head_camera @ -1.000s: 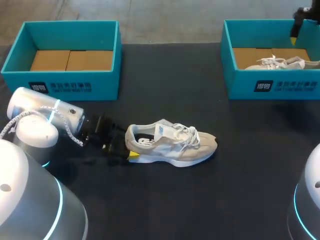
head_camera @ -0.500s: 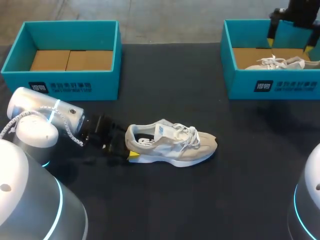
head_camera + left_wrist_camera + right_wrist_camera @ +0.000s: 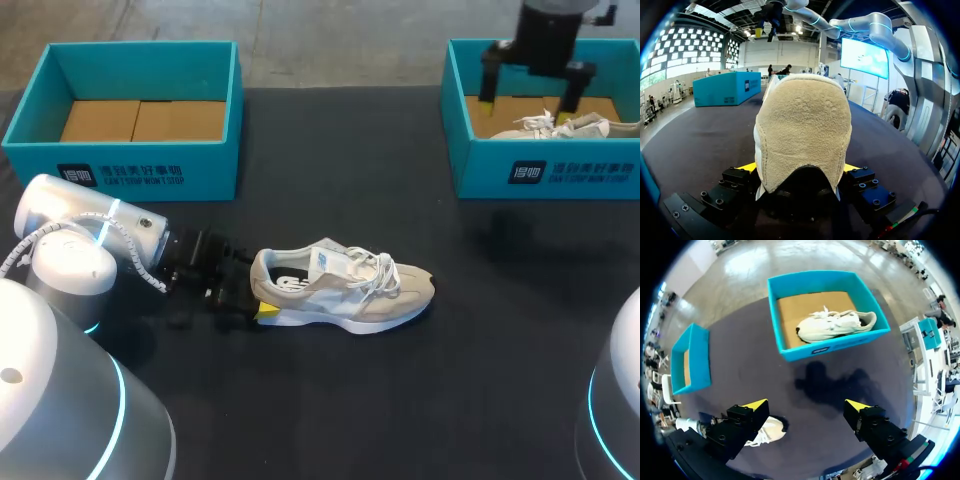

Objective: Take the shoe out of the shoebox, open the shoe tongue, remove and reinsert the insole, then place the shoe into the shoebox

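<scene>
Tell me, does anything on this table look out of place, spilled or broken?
Nothing looks spilled or damaged. One shoe lies on its sole outside the boxes, its heel gripped by the left tool. A second shoe sits in the right box, and the right tool hangs open nearby.

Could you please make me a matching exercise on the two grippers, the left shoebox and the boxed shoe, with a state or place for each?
1 left gripper
2 right gripper
3 left shoebox
4 boxed shoe

A in the right shoebox
B open, holding nothing
C no shoe inside
D shut on the heel of the table shoe

Pairs: 1-D, 2-B, 3-C, 4-A
</scene>
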